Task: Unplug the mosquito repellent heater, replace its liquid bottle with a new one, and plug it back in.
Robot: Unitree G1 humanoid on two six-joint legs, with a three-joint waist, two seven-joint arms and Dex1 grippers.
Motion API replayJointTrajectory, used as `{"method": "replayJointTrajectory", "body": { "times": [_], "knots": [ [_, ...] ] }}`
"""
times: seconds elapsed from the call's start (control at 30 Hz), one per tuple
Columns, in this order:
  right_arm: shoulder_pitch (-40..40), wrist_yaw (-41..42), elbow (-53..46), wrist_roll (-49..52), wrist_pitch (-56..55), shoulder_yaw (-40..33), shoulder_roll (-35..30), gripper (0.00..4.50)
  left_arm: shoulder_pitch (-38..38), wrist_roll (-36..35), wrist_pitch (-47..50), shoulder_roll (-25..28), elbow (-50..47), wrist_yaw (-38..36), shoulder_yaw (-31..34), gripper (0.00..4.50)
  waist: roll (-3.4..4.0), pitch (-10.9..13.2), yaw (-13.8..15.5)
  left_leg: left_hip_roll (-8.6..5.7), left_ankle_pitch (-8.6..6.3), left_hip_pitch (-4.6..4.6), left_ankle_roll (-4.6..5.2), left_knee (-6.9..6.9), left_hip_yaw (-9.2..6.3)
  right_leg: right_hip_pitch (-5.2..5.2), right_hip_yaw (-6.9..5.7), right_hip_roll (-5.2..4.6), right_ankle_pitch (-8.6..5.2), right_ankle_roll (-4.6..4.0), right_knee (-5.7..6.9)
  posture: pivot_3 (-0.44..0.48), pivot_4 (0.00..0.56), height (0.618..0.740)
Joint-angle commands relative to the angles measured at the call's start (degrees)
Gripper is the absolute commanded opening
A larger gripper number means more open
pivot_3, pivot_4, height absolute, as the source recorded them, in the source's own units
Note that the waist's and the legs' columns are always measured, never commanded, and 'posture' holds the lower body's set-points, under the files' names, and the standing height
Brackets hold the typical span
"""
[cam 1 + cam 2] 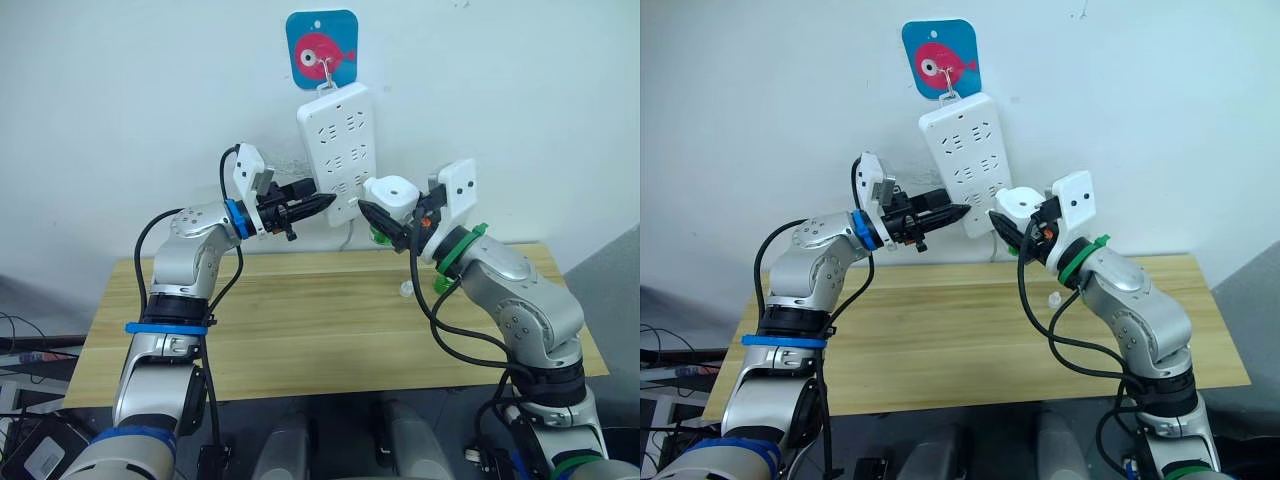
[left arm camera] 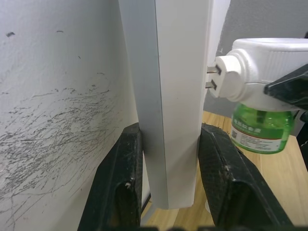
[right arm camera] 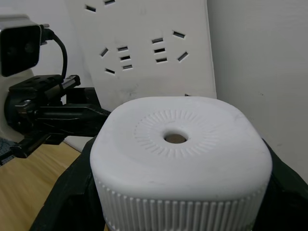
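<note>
Left end effector [image 1: 322,203] clamps power strip [image 1: 338,150]; right end effector [image 1: 385,228] grips heater [image 1: 391,193], prongs seemingly out.

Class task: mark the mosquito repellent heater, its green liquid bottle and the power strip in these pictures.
mosquito repellent heater [image 3: 180,144]: right wrist view, on its round vented top.
green liquid bottle [image 2: 262,129]: left wrist view, on its body, above the label.
power strip [image 1: 338,140]: left eye view, on its socket face.

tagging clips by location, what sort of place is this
Probably a lab or test room rather than a home: a bare scuffed white wall, a plain wooden table and a power strip hung from a fish-picture hook.
</note>
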Motion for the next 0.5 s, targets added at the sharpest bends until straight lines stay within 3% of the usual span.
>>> {"method": "replayJointTrajectory", "body": {
  "times": [0.03, 0.5],
  "knots": [
    [-1.6, 1.1, -1.3, -0.4, -1.1, 0.0, 0.4, 3.03, -0.7, -1.2, -0.6, 0.4, -3.9, -1.3, 0.0, 1.30, 0.00, 0.0, 0.0, 0.00, 0.00, 0.00, 0.00, 0.00, 0.00, 0.00, -0.01, 0.00, 0.00, 0.00, 0.00, -0.068, 0.161, 0.740],
    [-1.9, 2.6, -0.2, -2.4, 0.0, 0.2, 0.2, 3.03, -0.9, -0.8, -0.9, 0.6, -3.6, -1.5, -0.3, 1.30, 0.00, 0.0, 0.0, 0.00, 0.00, 0.00, 0.00, 0.00, 0.00, -0.01, 0.00, 0.00, 0.00, 0.00, 0.02, -0.065, 0.171, 0.740]
  ]
}}
